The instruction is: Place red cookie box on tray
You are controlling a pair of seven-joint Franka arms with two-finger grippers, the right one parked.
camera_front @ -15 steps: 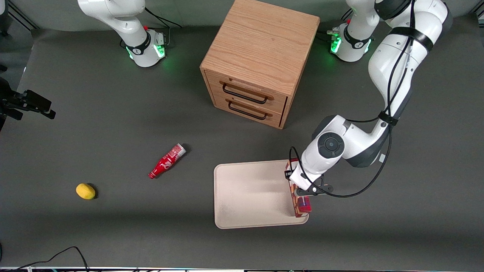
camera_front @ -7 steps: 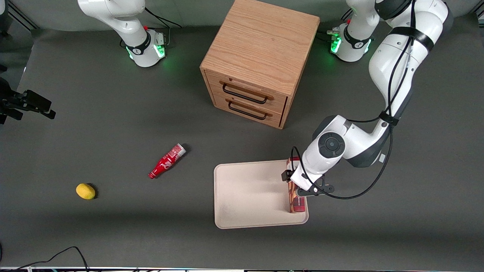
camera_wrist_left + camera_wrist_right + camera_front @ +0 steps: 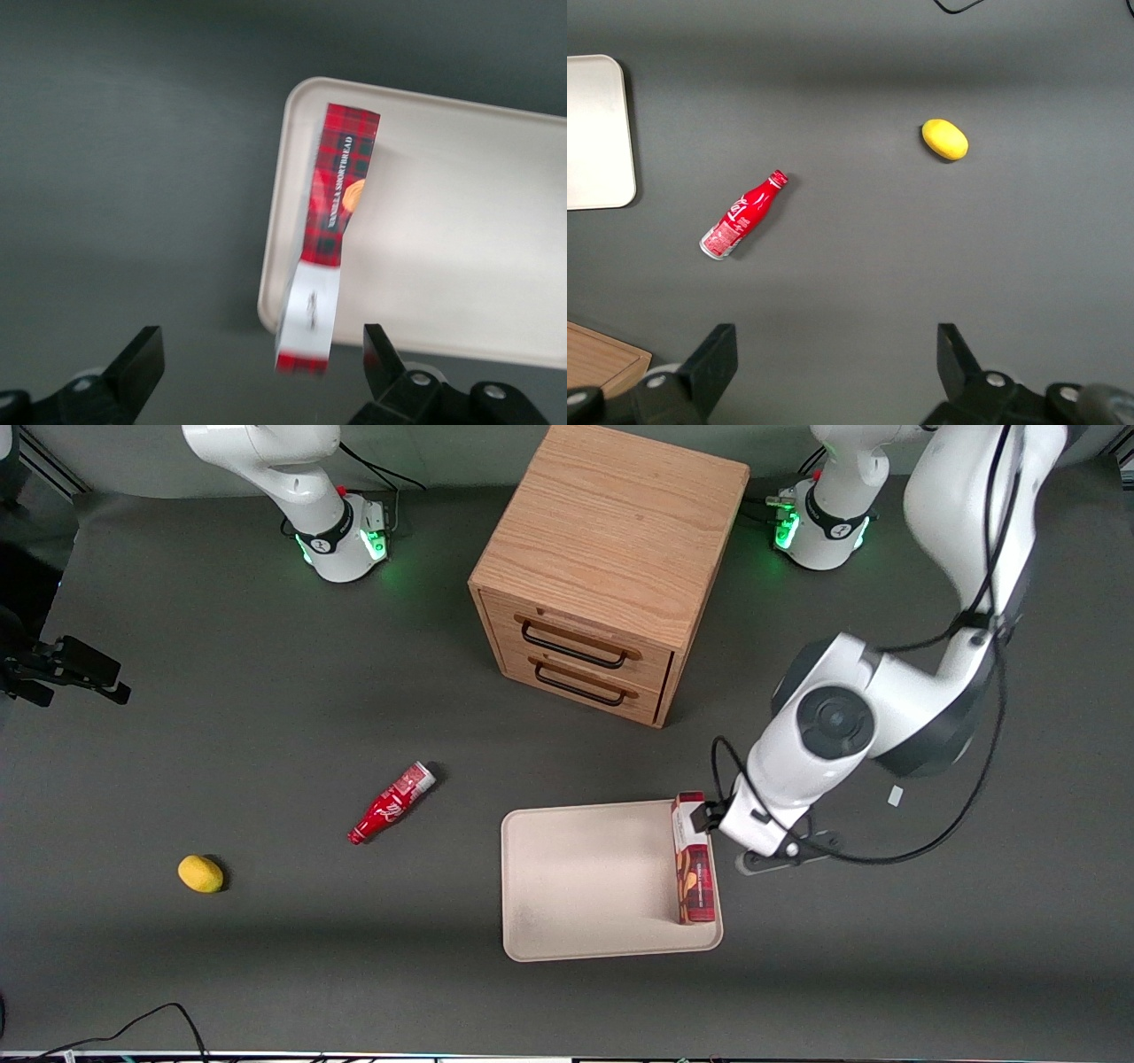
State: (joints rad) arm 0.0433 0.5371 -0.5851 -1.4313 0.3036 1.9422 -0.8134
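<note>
The red cookie box (image 3: 693, 859) stands on its long narrow side on the beige tray (image 3: 585, 881), along the tray's rim toward the working arm's end. My left gripper (image 3: 737, 834) hangs open above the box's end that lies farther from the front camera, touching nothing. In the left wrist view the plaid box (image 3: 332, 212) with its white end panel lies on the tray (image 3: 461, 230) below the open gripper (image 3: 260, 350), well apart from both black fingers (image 3: 142, 359).
A wooden two-drawer cabinet (image 3: 602, 576) stands farther from the front camera than the tray. A small red bottle (image 3: 392, 802) and a yellow lemon-like object (image 3: 200, 873) lie toward the parked arm's end of the table.
The gripper has let go of the box, risen and drawn back toward the working arm's end. The box has stayed on the tray beside the rim.
</note>
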